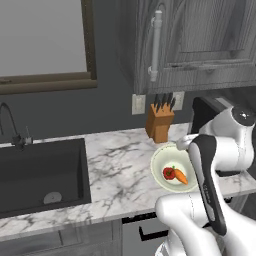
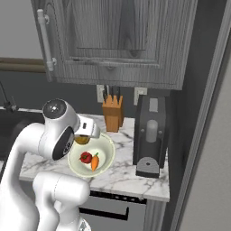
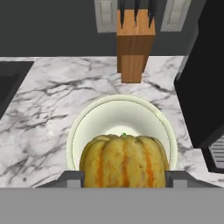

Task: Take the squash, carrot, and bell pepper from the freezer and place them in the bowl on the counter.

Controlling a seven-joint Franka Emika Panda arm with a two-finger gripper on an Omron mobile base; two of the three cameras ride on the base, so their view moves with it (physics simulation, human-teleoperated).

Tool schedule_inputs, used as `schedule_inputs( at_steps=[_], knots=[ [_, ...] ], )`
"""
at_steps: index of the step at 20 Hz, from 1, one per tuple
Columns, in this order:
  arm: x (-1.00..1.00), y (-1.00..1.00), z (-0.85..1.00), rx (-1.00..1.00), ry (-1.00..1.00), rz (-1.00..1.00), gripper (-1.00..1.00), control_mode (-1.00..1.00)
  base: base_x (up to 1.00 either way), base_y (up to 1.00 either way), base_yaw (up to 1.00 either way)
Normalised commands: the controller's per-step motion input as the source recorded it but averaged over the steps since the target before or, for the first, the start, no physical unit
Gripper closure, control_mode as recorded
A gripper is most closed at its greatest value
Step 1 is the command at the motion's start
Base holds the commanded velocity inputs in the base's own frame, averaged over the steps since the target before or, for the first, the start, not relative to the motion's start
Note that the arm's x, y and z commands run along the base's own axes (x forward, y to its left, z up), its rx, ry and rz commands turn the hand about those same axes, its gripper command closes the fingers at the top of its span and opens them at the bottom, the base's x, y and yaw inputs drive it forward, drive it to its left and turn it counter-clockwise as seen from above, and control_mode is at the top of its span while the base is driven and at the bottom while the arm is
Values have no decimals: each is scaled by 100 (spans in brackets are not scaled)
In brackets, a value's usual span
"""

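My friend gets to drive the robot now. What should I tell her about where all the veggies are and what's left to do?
Gripper: shut on the squash, holding it just above the bowl on the counter.
Bell pepper and carrot: already lying in the bowl, side by side.
Beside the bowl: a wooden knife block behind it and a dark appliance at the counter's end.
Done: pepper and carrot delivered; squash brought over the bowl.
Left: lower a little, open the jaws so the squash drops in with the other two, then lift the arm away.
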Motion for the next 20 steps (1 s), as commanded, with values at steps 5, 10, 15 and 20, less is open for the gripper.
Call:
schedule_inputs(
  at_steps=[5, 10, 15, 20],
  knots=[
    [34, -12, -70, 3, 0, 0, 100, -100, 0, 0, 0],
    [49, -3, -46, 0, 0, 0, 100, -100, 0, 0, 0],
    [50, 0, -39, 0, 0, 0, 100, -100, 0, 0, 0],
    [30, -4, -31, 1, 2, 0, 100, -100, 0, 0, 0]
  ],
)
